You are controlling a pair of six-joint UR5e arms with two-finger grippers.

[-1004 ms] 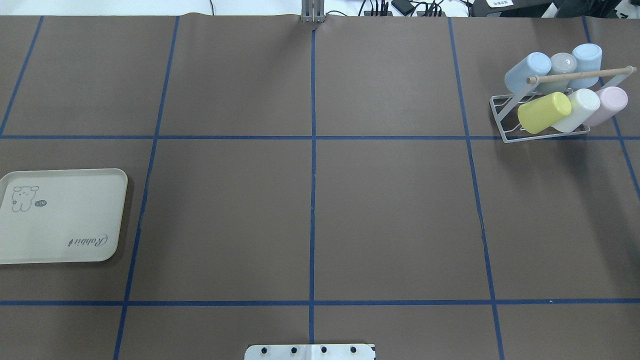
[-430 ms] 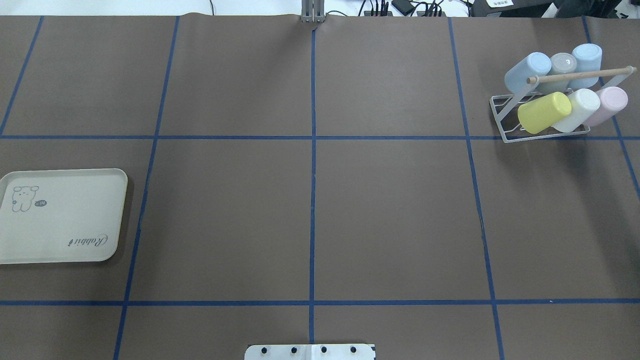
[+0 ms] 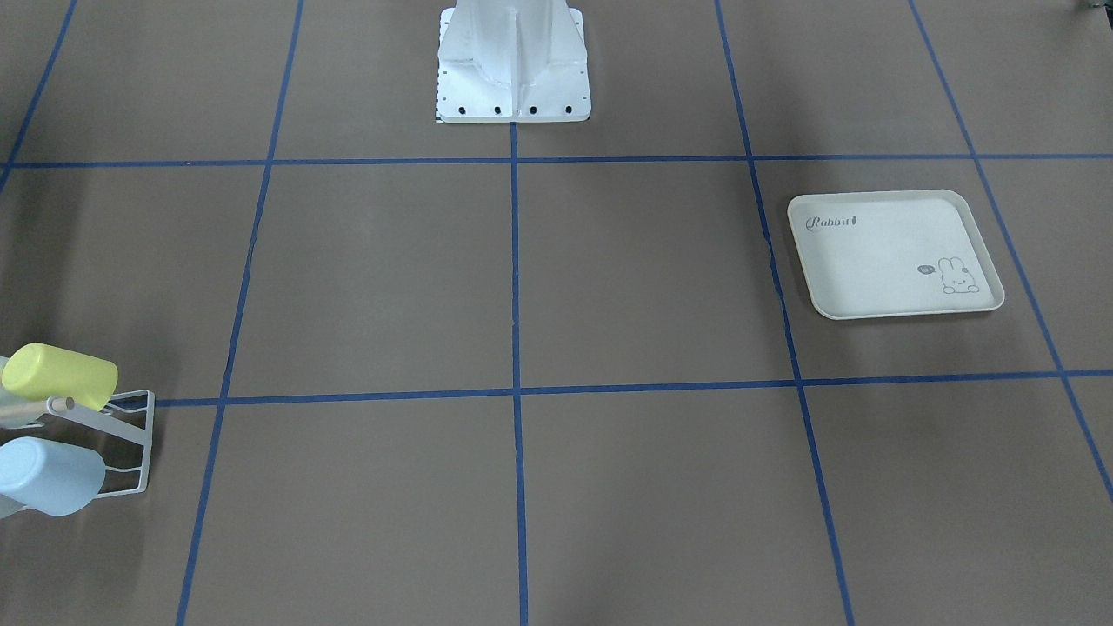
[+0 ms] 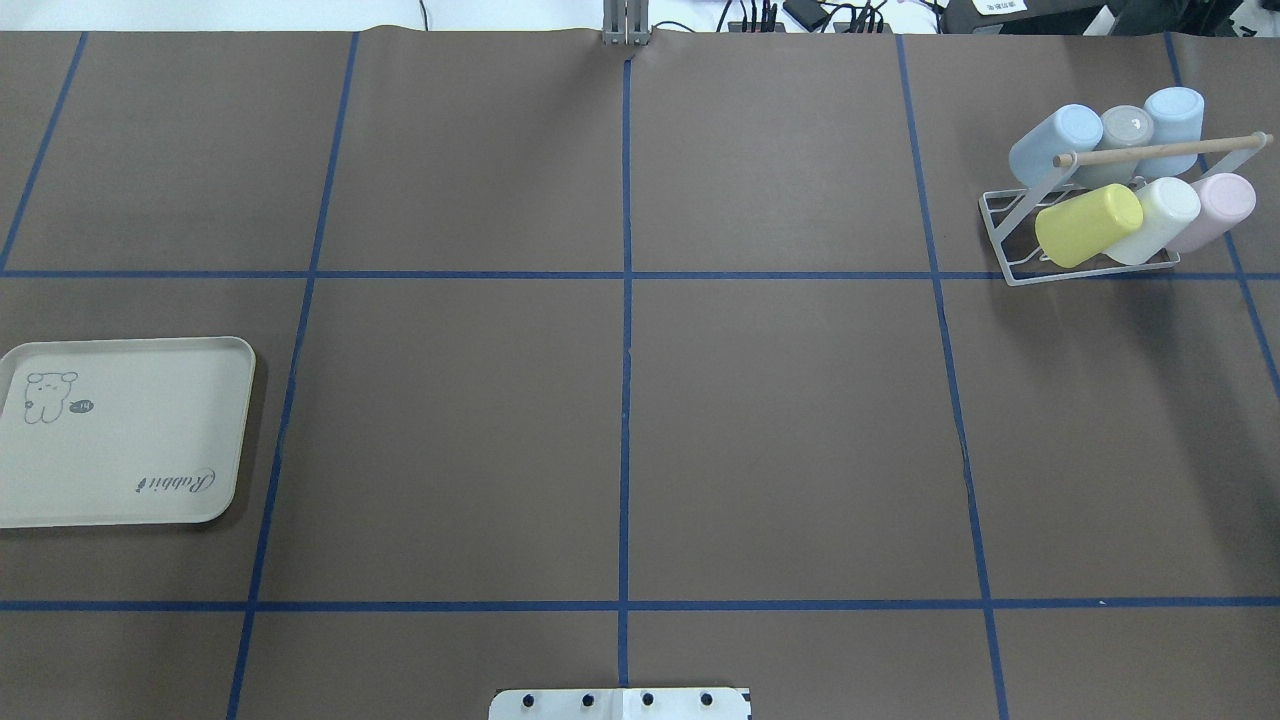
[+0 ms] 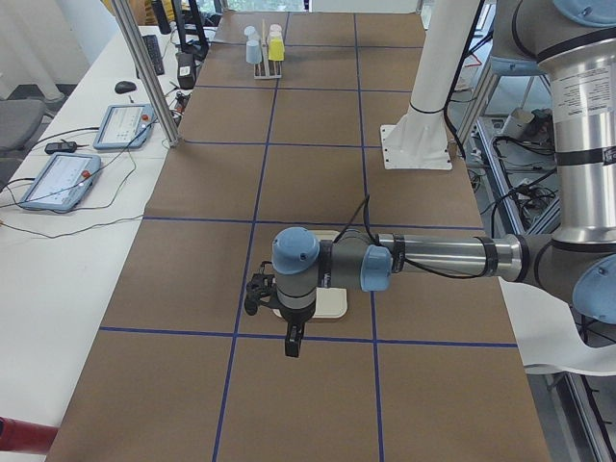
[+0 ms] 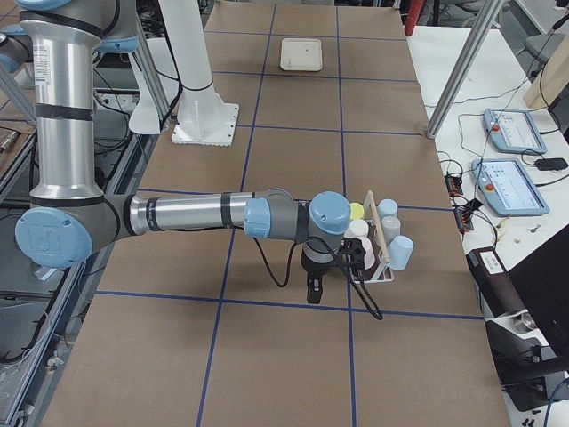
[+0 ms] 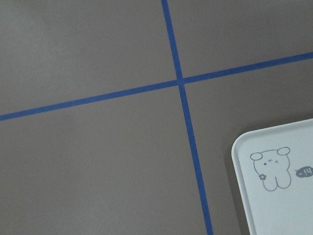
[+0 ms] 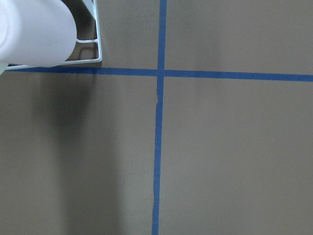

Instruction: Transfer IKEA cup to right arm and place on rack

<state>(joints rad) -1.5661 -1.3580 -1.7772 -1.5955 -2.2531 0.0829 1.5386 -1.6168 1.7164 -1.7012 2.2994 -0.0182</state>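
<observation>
The white wire rack (image 4: 1002,222) with its wooden dowel (image 4: 1160,152) stands at the far right of the table. Several IKEA cups lie tilted on it, among them a yellow cup (image 4: 1088,225), a light blue cup (image 4: 1055,140) and a pink cup (image 4: 1215,205). The right wrist view catches a pale cup (image 8: 36,32) and a rack corner (image 8: 98,51). My right gripper (image 6: 310,292) hangs just beside the rack and holds no cup. The left gripper (image 5: 293,345) hangs near the tray. Both show only in the side views, so I cannot tell whether they are open or shut.
A cream rabbit tray (image 4: 245,430) lies at the table's left edge, also in the left wrist view (image 7: 288,205). The robot's white base (image 3: 513,61) sits mid-table on the near side. Tablets (image 5: 63,178) and cables lie on a side bench.
</observation>
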